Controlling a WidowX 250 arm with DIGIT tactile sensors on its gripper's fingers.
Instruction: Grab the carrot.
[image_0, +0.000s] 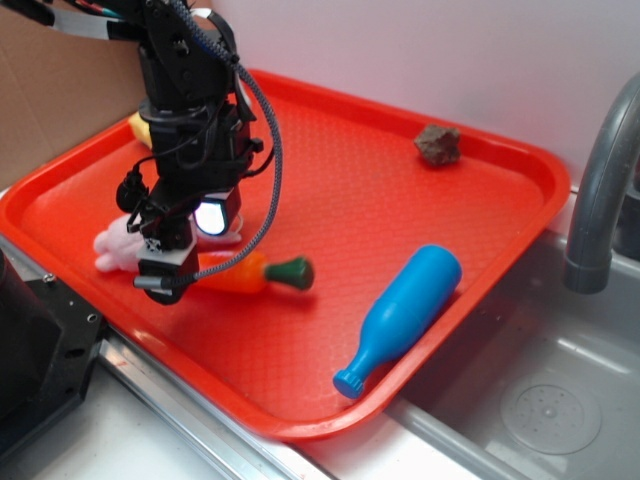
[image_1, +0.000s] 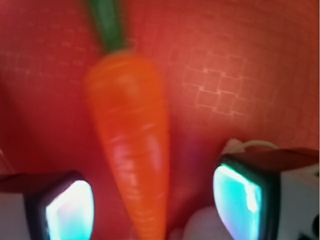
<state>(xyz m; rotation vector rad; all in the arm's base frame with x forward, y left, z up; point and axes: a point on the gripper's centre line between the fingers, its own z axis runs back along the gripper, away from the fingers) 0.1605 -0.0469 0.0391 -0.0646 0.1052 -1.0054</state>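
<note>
Wrist view alone shows tool (image_1: 152, 200) spread astride carrot (image_1: 132, 150), seemingly untouched.

Red tray (image_0: 330, 180) on counter, right corner overhanging steel sink (image_0: 540, 400). Blue bottle (image_0: 400, 315) lying near tray's right edge, cap toward front. Brown rock (image_0: 438, 143) near back edge. White-pink plush (image_0: 115, 245) and yellow object (image_0: 140, 128), partly hidden, near left edge. Grey faucet (image_0: 600, 190) right. Cardboard (image_0: 50, 90) behind.

The outside view is bright and sharp, with soft shadows under the black robot gripper (image_0: 190, 250) and white shine on the glossy blue plastic bottle (image_0: 400, 318) off to its side. The wrist view is blurry; the shiny orange toy carrot (image_1: 132, 145) between the fingers looks smeared, with pale glare.
</note>
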